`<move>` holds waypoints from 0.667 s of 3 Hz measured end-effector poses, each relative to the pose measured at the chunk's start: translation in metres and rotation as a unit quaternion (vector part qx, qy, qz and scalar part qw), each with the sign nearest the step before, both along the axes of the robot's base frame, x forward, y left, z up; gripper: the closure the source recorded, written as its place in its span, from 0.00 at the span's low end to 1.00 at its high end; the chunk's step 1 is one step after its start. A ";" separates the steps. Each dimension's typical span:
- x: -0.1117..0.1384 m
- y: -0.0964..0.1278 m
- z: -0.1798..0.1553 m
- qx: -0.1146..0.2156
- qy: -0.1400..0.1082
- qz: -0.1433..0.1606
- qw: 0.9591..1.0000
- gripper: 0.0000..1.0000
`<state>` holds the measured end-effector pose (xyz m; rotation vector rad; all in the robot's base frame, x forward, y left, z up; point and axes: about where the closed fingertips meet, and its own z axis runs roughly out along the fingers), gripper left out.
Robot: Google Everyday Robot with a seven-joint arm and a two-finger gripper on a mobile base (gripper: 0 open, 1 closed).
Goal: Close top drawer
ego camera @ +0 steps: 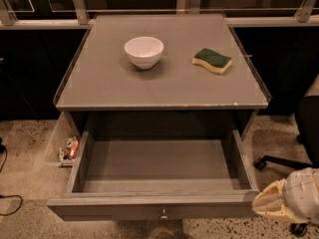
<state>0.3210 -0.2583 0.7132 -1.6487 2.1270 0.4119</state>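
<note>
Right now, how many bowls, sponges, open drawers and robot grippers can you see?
bowl: 1
sponge: 1
drawer, open: 1
gripper, low on the right by the drawer's front corner: 1
Total: 4

One high camera, facing steeply down over flat grey tabletop [164,86], grey wooden top drawer [124,209] below, cream claw [273,204] lower right.
</note>
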 end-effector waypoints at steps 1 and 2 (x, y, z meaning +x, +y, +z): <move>0.001 0.009 -0.030 0.031 -0.011 0.004 0.999 1.00; 0.004 0.020 -0.048 0.046 -0.033 0.010 0.998 1.00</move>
